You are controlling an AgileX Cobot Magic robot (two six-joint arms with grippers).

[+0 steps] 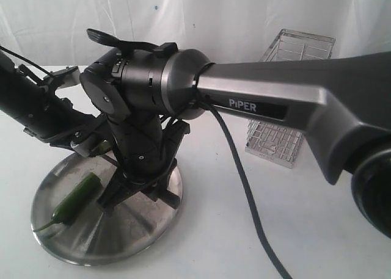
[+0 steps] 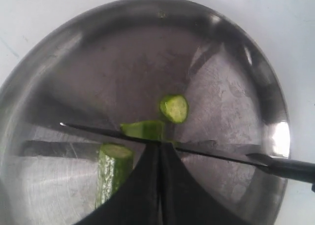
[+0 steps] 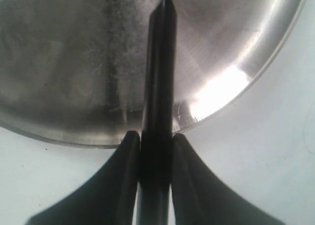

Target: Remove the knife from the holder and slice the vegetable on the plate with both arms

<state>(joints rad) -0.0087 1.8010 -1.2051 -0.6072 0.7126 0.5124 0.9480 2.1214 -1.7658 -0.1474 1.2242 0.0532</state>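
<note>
The right gripper (image 3: pixel 155 136) clamps the knife (image 3: pixel 158 62) by its handle between its jaws, blade reaching ahead across the steel plate (image 3: pixel 59 87); the left gripper (image 2: pixel 160 153), jaws pressed shut and empty, moves above the plate, clear of the green chili (image 2: pixel 113 168), a cut slice (image 2: pixel 174 108) beyond its tips

White lettering, "PIPER" — on right arm's grey link (image 1: pixel 287 86)

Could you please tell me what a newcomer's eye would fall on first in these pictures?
The big grey arm link marked PIPER sweeps in from the right of the exterior view, down toward the plate at lower left. On that plate lies the green vegetable; the left wrist view shows it already cut, with a round slice lying loose near the knife. The right gripper is shut on the knife's black handle.
</note>
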